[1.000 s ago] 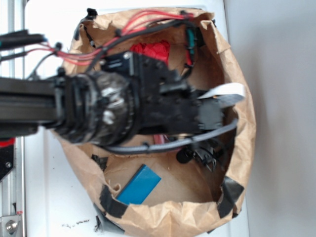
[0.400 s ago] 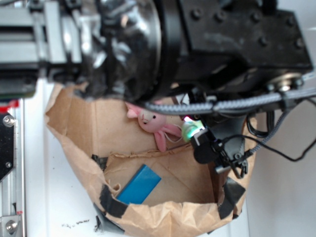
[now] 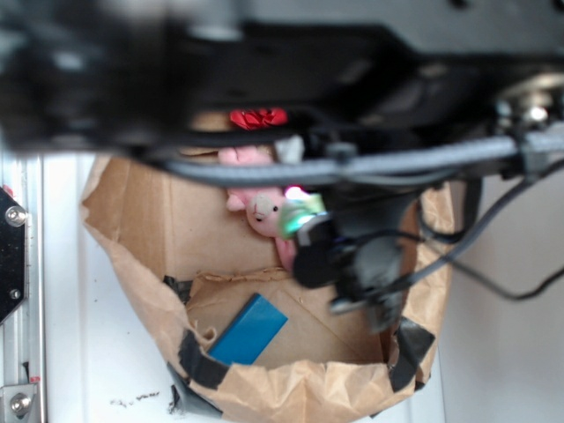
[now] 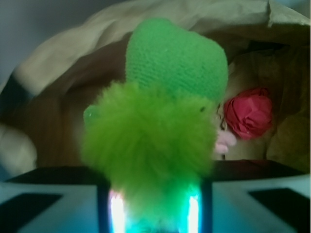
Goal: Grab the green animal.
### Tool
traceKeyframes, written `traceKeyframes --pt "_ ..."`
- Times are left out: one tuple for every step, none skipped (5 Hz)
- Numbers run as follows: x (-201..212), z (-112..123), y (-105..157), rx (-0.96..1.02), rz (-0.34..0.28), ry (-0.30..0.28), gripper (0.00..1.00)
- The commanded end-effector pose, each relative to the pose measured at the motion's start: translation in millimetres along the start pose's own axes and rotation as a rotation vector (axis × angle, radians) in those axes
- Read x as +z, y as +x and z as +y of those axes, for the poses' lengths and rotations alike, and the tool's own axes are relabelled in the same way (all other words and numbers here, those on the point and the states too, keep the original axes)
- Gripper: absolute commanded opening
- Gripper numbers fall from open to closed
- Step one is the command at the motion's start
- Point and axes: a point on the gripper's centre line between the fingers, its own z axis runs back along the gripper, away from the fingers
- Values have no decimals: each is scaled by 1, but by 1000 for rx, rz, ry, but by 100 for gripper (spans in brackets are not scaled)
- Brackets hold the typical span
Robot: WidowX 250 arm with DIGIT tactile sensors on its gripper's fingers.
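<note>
A: Where is the green animal [image 4: 160, 116]?
B: Pinched between the fingers [image 4: 154, 206], fuzzy body low, head pointing away. It hangs above the paper bag [image 3: 141, 229], near the pink bunny [image 3: 260, 211].

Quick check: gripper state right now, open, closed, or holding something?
Gripper: closed on the green animal, whose fuzzy body sits between the fingers in the wrist view.

Green animal [image 4: 160, 121] (fuzzy body, smooth head) head-down.
</note>
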Motion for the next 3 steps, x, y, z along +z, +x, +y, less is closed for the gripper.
traceKeyframes --pt "36 18 -41 -80 -221 -99 0" --pt "28 16 -44 -62 -278 -90 0" --pt "24 12 -41 -25 -303 -50 0"
